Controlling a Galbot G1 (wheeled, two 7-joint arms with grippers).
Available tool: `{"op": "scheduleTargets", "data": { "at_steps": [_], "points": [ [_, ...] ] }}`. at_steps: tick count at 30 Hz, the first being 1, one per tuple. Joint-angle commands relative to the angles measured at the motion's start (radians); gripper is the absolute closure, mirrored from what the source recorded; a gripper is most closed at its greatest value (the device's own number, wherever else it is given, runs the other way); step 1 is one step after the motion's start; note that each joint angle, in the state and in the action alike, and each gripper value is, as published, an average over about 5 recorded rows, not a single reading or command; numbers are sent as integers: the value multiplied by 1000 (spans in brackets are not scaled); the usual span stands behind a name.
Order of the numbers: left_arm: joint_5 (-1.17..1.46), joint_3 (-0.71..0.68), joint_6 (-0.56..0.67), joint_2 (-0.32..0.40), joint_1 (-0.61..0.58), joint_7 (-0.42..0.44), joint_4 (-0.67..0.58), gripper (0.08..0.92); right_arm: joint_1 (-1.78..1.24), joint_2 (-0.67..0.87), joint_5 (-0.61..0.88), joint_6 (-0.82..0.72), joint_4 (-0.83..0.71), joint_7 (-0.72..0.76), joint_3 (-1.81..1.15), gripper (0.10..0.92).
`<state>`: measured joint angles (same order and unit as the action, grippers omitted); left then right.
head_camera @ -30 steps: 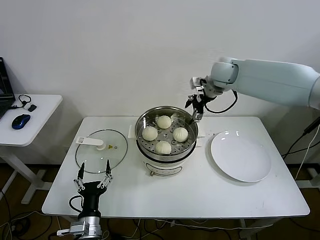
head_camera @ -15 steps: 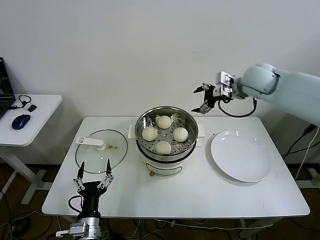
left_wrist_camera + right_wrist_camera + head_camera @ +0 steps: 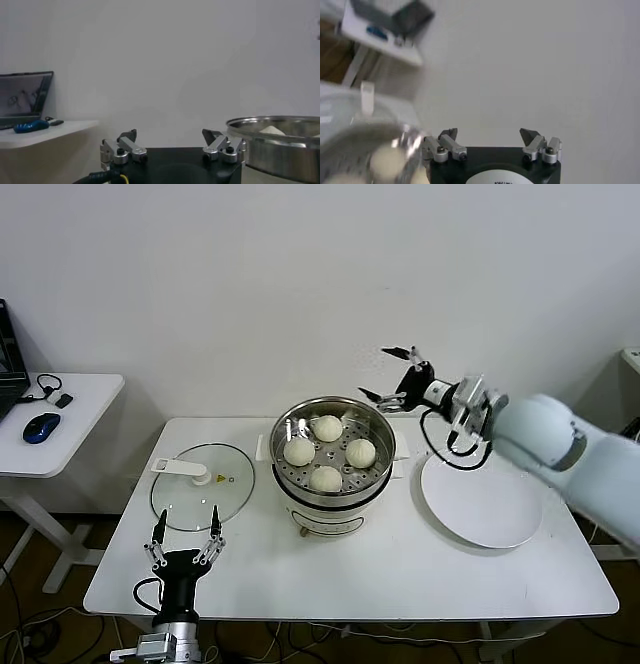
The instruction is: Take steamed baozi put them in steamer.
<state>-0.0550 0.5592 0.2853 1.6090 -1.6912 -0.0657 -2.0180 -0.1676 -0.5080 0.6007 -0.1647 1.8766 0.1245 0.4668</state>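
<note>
Sitting in steamer [image 3: 335, 469], baozi [image 3: 326, 478], clear of empty fingers [image 3: 402, 353]

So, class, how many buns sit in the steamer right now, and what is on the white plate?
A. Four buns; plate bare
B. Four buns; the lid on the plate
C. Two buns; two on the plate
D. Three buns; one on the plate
A: four steamed baozi lie on the tray of the steamer, and the white plate carries nothing.

Three camera views: one high overview, two close wrist views.
The head camera looks forward and down over the whole tabletop [image 3: 400, 574]. Each wrist camera sits low behind its own end effector, facing the wall; all three share the steamer [image 3: 333, 452].
</note>
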Motion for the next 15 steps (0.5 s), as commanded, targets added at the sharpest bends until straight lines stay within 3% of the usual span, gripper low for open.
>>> {"op": "scheduleTargets", "data": {
  "at_steps": [1,15],
  "points": [
    [-13,-1,4,36,-5,0,6,177,-1403,-432,-266,303,136,-141,-1168,203],
    [-23,-5,27,28,-15,-5,32,177,-1560,-745,-229,664,93,-83,-1155,203]
  ]
}}
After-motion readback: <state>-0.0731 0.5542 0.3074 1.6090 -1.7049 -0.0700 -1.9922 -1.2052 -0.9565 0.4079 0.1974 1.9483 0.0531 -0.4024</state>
